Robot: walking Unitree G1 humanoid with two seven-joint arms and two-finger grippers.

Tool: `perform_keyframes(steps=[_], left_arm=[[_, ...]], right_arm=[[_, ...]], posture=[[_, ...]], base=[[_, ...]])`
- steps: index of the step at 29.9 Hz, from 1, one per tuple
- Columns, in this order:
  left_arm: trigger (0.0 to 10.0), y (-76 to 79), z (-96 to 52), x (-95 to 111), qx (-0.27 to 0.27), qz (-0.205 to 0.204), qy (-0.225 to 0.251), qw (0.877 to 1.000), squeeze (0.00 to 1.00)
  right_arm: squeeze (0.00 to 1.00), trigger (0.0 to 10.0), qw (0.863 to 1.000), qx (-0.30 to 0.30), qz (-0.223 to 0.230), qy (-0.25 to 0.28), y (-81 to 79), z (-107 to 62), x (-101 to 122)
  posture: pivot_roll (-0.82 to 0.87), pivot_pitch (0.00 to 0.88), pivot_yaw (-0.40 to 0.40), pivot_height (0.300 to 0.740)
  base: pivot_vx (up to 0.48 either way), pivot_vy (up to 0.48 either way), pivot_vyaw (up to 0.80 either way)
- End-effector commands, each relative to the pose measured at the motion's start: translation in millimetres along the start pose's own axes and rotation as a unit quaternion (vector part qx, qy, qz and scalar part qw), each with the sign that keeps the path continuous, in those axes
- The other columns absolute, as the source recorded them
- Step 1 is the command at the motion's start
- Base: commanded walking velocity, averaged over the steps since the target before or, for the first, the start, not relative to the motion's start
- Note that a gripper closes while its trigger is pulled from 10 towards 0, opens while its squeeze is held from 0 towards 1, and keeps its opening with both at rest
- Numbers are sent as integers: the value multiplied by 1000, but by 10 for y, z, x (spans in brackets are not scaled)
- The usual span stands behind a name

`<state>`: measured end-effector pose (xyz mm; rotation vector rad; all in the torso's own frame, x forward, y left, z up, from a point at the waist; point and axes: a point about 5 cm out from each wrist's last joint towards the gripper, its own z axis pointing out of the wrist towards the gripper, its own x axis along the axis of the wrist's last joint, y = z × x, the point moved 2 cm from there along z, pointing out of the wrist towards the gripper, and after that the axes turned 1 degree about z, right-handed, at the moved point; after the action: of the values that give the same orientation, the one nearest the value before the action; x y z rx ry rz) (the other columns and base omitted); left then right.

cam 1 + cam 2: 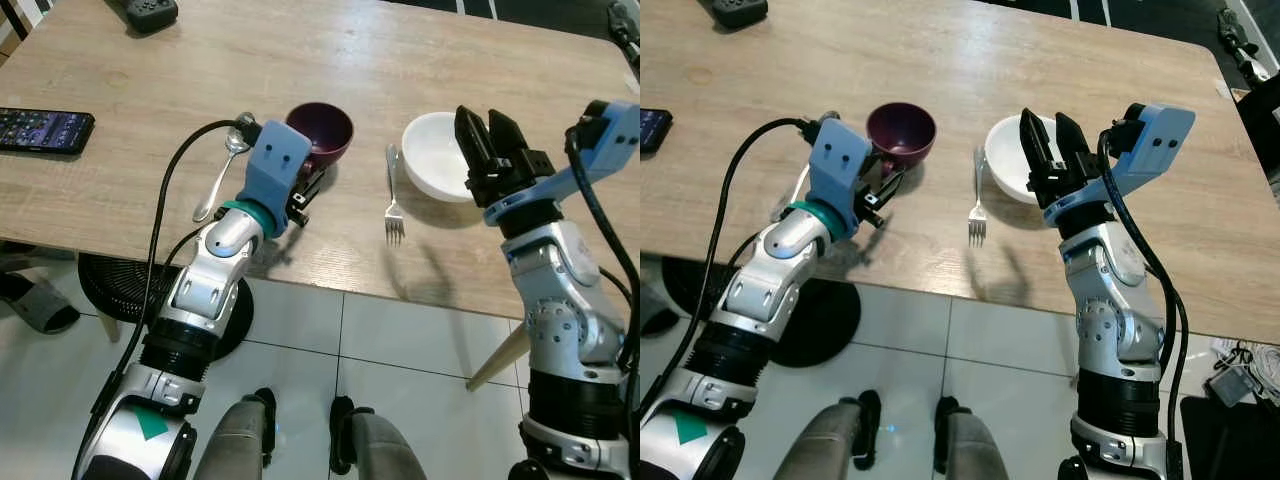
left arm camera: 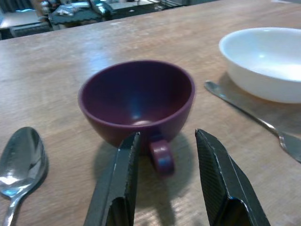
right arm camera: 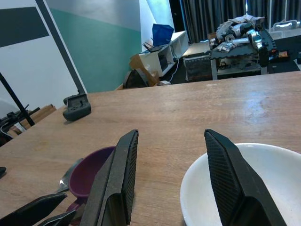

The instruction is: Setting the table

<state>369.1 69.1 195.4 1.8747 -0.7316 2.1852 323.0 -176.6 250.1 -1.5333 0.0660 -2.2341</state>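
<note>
Left wrist view, left gripper [image 2: 164, 176] spread around purple cup [image 2: 137, 101] handle

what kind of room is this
Probably a robotics lab: a wooden table over tiled floor, laid with a purple cup, white bowl, fork and spoon. Cluttered shelves stand behind in the right wrist view.

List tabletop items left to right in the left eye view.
phone → spoon → purple cup → fork → white bowl
</note>
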Motion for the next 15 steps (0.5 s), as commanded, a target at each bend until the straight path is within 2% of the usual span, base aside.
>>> perform_keyframes(steps=[1, 15], left_arm=[[10000, 32, 7, -43, -1, 2, -6, 1000, 0], [10000, 0, 85, -155, 18, -12, -27, 999, 0]], right_arm=[[0, 10000, 1000, -9, 1, -5, 39, -20, -29], [0, 10000, 1000, -9, 1, -5, 33, -20, -25]], posture=[[94, 150, -14, 740], [92, 153, -13, 740]], base=[[0, 0, 0], [0, 0, 0]])
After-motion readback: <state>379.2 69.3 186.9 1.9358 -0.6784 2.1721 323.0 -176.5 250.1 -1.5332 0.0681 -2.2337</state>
